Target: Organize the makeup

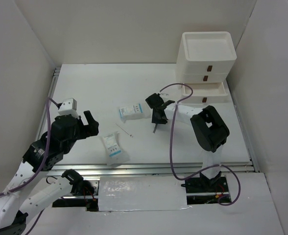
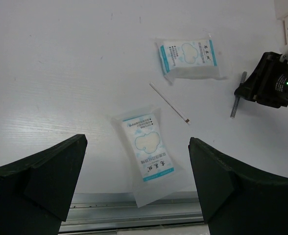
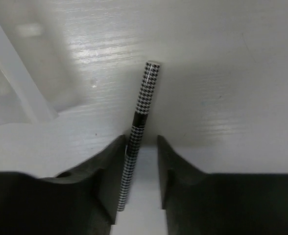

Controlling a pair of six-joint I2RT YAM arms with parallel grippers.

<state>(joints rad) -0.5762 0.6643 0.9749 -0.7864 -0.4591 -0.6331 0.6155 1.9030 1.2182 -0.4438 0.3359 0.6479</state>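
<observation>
- Arm bases sit at bottom of top view. Left gripper (image 1: 87, 125) hangs over table (image 1: 85, 88) left side, spread wide, holding nothing. Right gripper (image 1: 156, 113) is down mid-table over grey pencil (image 1: 155, 128). Far sachet (image 1: 133, 112) lies just beside it; near sachet (image 1: 115, 148) is toward front edge, w/ thin white stick (image 1: 124, 130) btwn the two. Drawer unit (image 1: 206, 58) is in far right corner, well apart.
- Left wrist view: left fingers (image 2: 36, 181) are far apart, near sachet on table below them, no contact.
- Right wrist view: right fingers (image 3: 109, 166) straddle pencil near its middle, partly open. Pencil rests against one finger, clear gap at the other, so prob. not clamped yet.
- Risk: off-centre pinch could roll or pivot the thin round pencil out. A near-middle grip leaves similar lengths free on both sides.
- Surface: smooth white top w/ glare, likely slippery. Plain white walls (image 1: 134, 29) on three sides, metal rail (image 1: 149, 169) along near edge.
</observation>
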